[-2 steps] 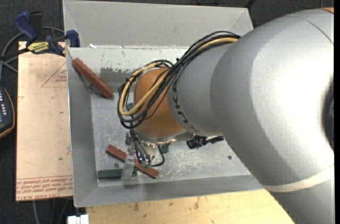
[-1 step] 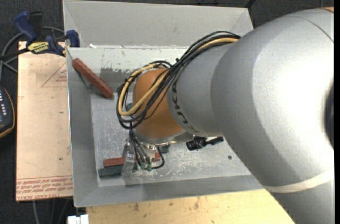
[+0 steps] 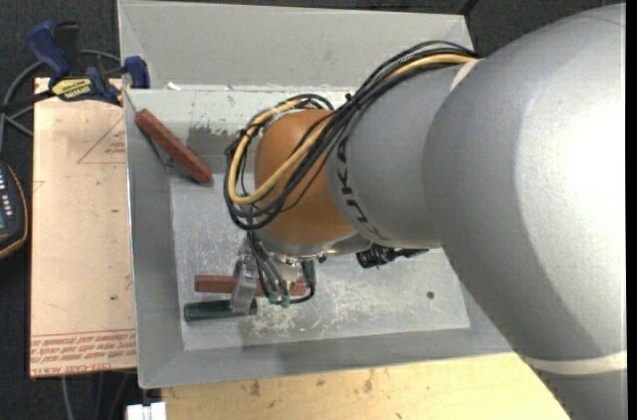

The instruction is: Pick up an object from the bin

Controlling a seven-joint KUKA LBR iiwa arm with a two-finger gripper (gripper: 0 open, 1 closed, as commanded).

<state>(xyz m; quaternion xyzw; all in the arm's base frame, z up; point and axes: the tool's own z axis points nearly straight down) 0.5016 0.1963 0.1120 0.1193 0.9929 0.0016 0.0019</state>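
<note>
My gripper (image 3: 261, 285) is low in the front left part of the bin, under the orange wrist cover. Just to its left a short red-brown bar (image 3: 213, 285) lies flat on the floor, its right end reaching under the gripper. Below that, a dark green bar (image 3: 207, 312) lies along the front wall, with its right end also by the gripper. Whether either bar is gripped is hidden.
A longer red-brown bar (image 3: 173, 147) leans slantwise against the left wall at the back left corner. The arm with its cables covers the right half of the bin. The floor between the back bar and the gripper is bare metal.
</note>
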